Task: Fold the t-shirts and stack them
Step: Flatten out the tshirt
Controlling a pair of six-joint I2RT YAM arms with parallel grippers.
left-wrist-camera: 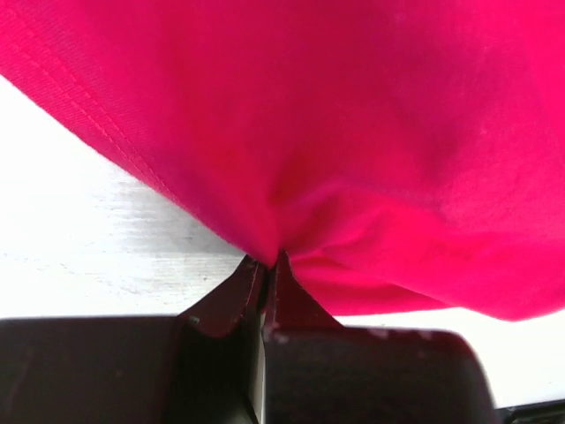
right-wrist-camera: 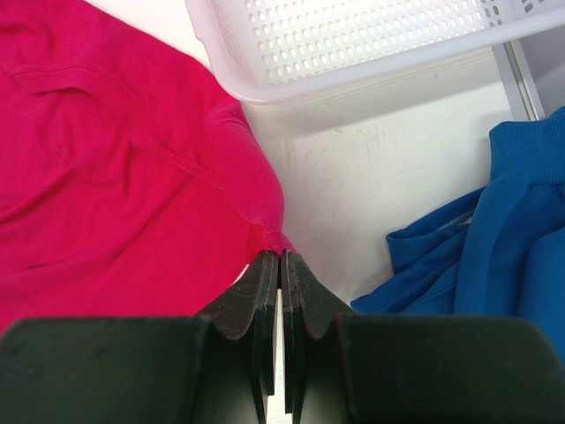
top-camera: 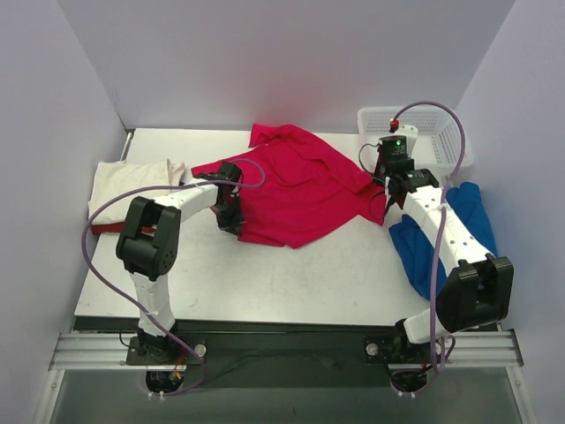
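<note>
Left gripper (left-wrist-camera: pixel 265 261): jaws closed on a pinch of the crimson red cloth t-shirt (left-wrist-camera: pixel 353 132), with the fabric gathered into folds at the fingertips. Right gripper (right-wrist-camera: pixel 280 258): jaws closed on a tapered tip of the same garment at its right edge.

Position of the work: the crimson red t-shirt lies rumpled and unfolded at the centre of the white table top (top-camera: pixel 291 283), directly between the two grippers. Its long axis runs left to right, so each arm holds one opposite end. The coming move, judged to be a spread or lift to flatten the garment, depends on both ends being drawn apart along this axis.

Other garments:
- The royal blue cloth t-shirt (top-camera: pixel 441 238) lies crumpled at the right edge of the table, beside the right arm. This arm is the nearer one.
- The cream cloth t-shirt (top-camera: pixel 128 185) lies at the far left, beyond the left arm, and looks roughly folded.

Container: the white plastic lattice basket (top-camera: pixel 433 132) stands at the far right corner, just beyond the right gripper. No garment shows in the part that is visible. The right wrist hides the remainder.
</note>
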